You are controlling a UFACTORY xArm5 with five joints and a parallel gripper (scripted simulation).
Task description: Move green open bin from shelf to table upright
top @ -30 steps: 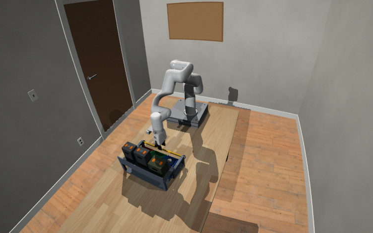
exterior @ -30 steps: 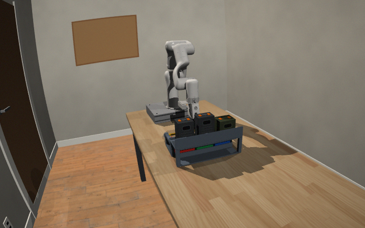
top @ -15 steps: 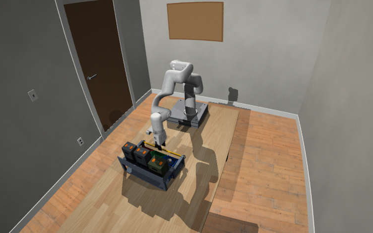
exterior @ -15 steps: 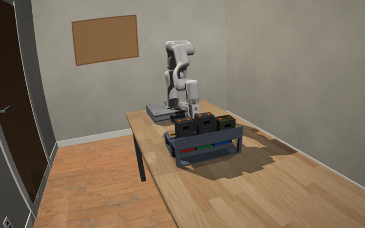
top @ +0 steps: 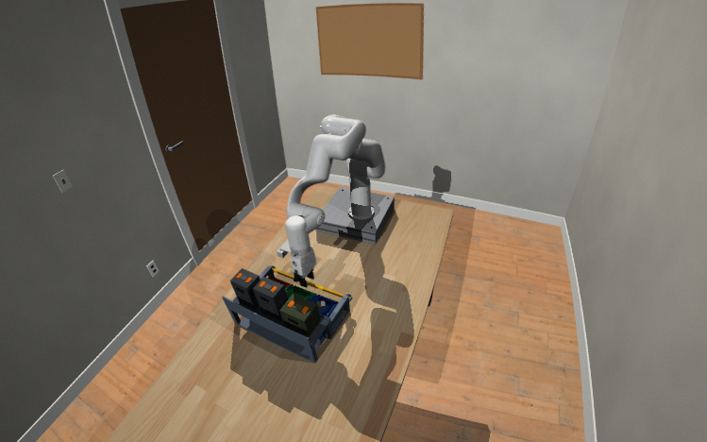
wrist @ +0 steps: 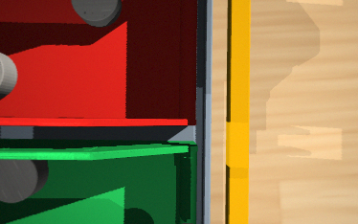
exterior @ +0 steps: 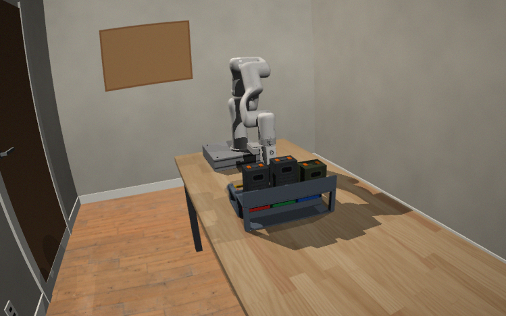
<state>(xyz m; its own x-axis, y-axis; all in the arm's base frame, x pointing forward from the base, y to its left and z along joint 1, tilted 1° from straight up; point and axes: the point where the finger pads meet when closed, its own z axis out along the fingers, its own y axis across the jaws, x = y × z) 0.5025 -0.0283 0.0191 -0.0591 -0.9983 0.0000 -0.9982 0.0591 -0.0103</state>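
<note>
The green open bin (wrist: pixel 90 191) (top: pixel 296 292) (exterior: pixel 284 203) sits in the grey shelf (top: pixel 290 336) (exterior: pixel 286 192) between a red open bin (wrist: pixel 76 81) and a blue one (top: pixel 323 303). A grey cylinder part (wrist: pixel 13 179) lies in the green bin. My gripper (top: pixel 303 280) hangs low over the back edge of the shelf, above the wall between the red and green bins. Its fingers stand partly apart with nothing between them. They do not show in the wrist view, and in the exterior view the boxes on the shelf hide them.
Two dark closed boxes (top: pixel 244 282) (top: pixel 268 294) and an olive one (top: pixel 299 313) stand on the shelf's top level. A yellow bar (wrist: pixel 238 96) runs along the shelf's back edge. The wooden table (top: pixel 300 396) stretches out around the shelf. The arm's base (top: pixel 355 216) stands at the far end.
</note>
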